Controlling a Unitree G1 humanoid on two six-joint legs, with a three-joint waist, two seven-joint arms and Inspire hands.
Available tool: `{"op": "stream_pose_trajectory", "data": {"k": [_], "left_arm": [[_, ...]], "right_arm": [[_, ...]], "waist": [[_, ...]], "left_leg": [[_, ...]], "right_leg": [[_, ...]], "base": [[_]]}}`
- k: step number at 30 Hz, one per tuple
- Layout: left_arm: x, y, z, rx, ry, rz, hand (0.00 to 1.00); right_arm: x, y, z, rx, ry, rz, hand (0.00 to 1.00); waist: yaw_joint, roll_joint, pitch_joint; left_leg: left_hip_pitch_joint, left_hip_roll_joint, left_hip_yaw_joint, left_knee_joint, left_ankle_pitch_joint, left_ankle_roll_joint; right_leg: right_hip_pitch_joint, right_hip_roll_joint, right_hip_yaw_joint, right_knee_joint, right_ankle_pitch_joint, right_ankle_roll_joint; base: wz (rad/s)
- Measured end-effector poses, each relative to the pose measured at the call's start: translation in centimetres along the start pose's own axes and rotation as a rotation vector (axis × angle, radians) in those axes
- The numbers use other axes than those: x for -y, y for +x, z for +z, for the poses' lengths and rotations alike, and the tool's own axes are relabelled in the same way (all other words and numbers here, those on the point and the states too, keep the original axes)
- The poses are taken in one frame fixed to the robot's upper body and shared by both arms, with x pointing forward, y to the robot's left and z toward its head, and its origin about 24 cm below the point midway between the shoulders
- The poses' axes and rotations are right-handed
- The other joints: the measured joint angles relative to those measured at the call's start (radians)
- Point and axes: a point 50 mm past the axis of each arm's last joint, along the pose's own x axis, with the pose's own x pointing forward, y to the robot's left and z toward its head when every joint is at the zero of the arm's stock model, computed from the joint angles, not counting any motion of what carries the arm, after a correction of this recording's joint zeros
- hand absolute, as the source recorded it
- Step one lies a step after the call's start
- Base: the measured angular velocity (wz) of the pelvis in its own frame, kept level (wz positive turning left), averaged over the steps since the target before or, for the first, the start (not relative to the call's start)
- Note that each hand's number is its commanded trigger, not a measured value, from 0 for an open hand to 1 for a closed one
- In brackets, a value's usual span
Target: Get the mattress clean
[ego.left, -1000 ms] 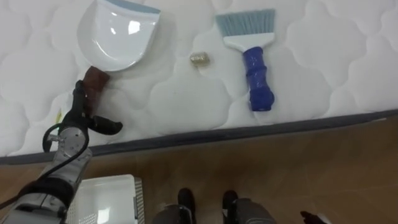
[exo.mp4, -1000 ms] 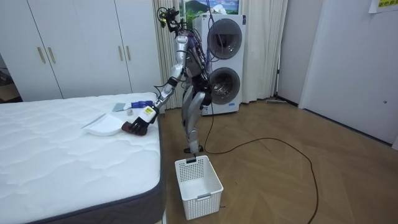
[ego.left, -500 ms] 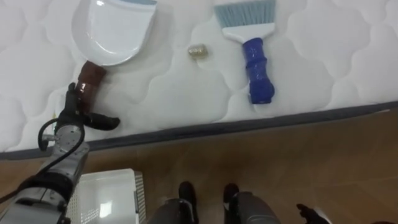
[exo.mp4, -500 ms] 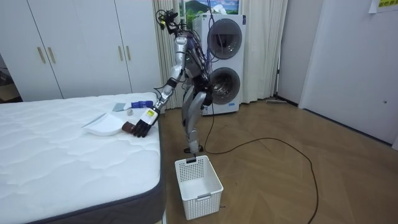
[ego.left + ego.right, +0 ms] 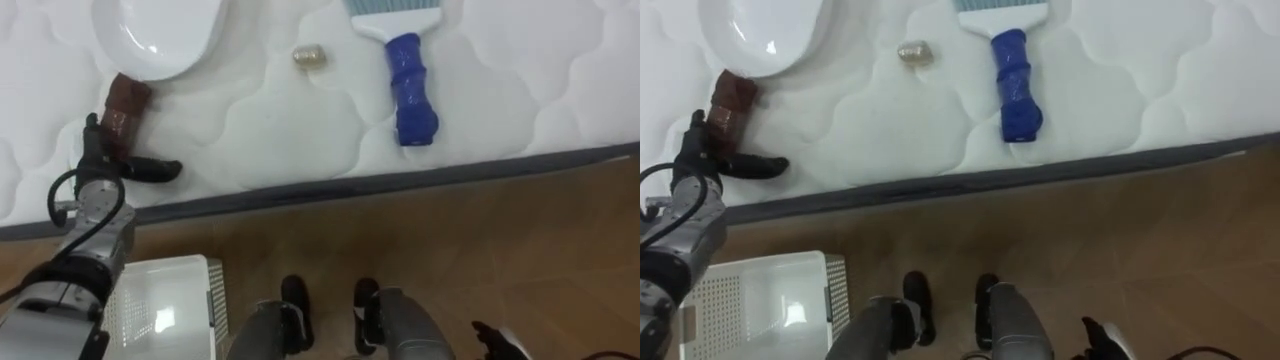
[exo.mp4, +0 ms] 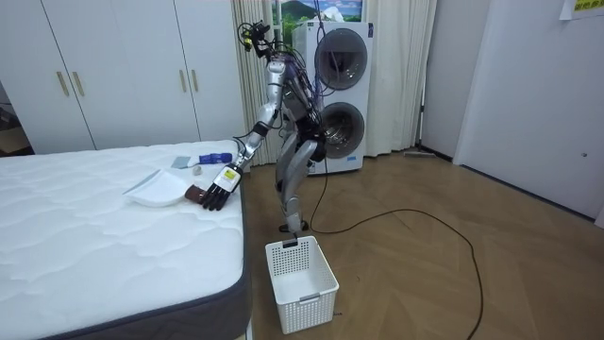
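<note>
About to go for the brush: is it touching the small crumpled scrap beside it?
Apart. The left eye view shows a strip of bare mattress between the brush and the scrap.

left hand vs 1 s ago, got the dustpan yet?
Not yet. In the room view the left hand has drawn back slightly from the dustpan handle toward the edge of the bed; it is open, fingers beside the handle's end, gripping nothing. The eye-view shift is the camera's own. Dustpan, brush, scrap and basket unmoved; right hand idle.
</note>
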Motion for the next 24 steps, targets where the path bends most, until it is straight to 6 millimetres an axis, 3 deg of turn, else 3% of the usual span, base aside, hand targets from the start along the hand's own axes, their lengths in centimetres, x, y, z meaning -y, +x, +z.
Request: {"op": "stream_pose_trajectory", "data": {"k": [1,2,3,8,13,24], "left_arm": [[-0.2,0.1,0.2,0.001,-0.015,0.006,0.52],[-0.3,0.1,0.3,0.003,-0.014,0.009,0.79],[-0.4,0.2,0.4,0.003,-0.017,0.014,0.98],[-0.9,0.4,0.9,-0.002,-0.048,0.045,1.00],[-2.7,0.8,0.7,-0.025,-0.057,0.114,1.00],[-1.5,0.5,0.0,-0.076,-0.052,0.079,1.00]], "right_arm": [[-0.1,0.0,0.0,0.001,-0.007,-0.001,0.00],[-0.1,0.0,0.0,0.001,-0.009,-0.001,0.00],[-0.1,0.0,-0.1,-0.004,-0.017,-0.002,0.00],[-0.2,-0.2,-0.4,-0.008,-0.026,-0.003,0.00],[0.1,-0.2,-0.9,-0.025,0.003,-0.008,0.00],[0.4,-0.2,-1.3,-0.050,0.000,0.016,0.00]], "waist": [[-0.006,0.000,0.0001],[-0.008,0.001,0.0005],[-0.011,0.003,0.0001],[-0.010,0.016,0.0007],[-0.009,0.022,0.0010],[-0.010,0.021,0.0016]], "left_leg": [[-0.008,0.000,-0.002,0.004,0.000,0.000],[-0.013,0.001,-0.003,0.010,0.000,0.000],[-0.022,0.002,-0.004,0.018,-0.001,-0.001],[-0.038,0.002,-0.002,0.024,-0.001,0.000],[-0.039,0.001,-0.002,0.029,-0.002,0.001],[-0.045,0.001,-0.002,0.045,-0.015,0.006]], "right_leg": [[-0.007,-0.001,-0.003,0.005,-0.001,-0.002],[-0.010,-0.001,-0.004,0.009,-0.001,-0.002],[-0.018,0.000,-0.005,0.015,-0.001,-0.003],[-0.036,-0.002,-0.003,0.024,-0.001,-0.003],[-0.037,-0.004,-0.003,0.030,-0.002,-0.003],[-0.039,-0.002,-0.002,0.039,-0.010,0.003]], "base": [[0.00],[0.04],[0.00],[0.00],[0.00],[0.00]]}}
